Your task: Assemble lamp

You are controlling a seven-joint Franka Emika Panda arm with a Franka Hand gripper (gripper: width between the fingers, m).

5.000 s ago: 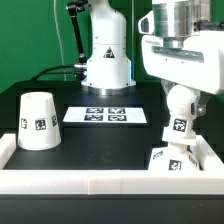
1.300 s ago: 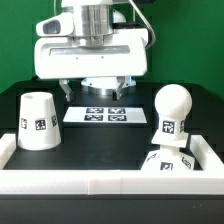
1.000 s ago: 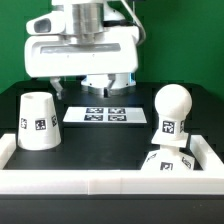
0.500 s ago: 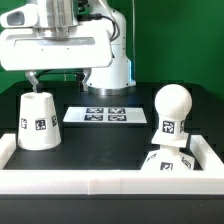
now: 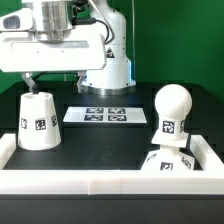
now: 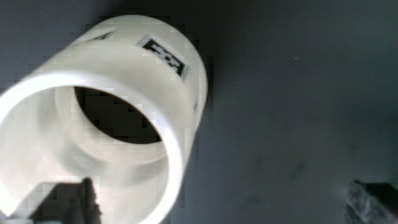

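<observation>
The white tapered shade (image 5: 38, 120) stands narrow end up at the exterior view's left and fills much of the wrist view's left half, where I look down into its hollow top. The ball-shaped bulb (image 5: 172, 108) sits upright on the low square base (image 5: 168, 164) at the exterior view's right. My gripper (image 5: 58, 84) hangs open and empty just above the shade, shifted a little toward the exterior view's right. In the wrist view my gripper (image 6: 217, 205) has one finger (image 6: 63, 200) over the shade's rim and the other over bare table.
The marker board (image 5: 105, 115) lies flat in the middle of the black table. A low white wall (image 5: 110, 184) runs along the front and sides. The arm's white pedestal (image 5: 108, 65) stands behind the board.
My gripper has travelled from above the bulb toward the exterior view's left and now hangs over the shade. The bulb, left standing on the base, has shifted slightly to the left.
</observation>
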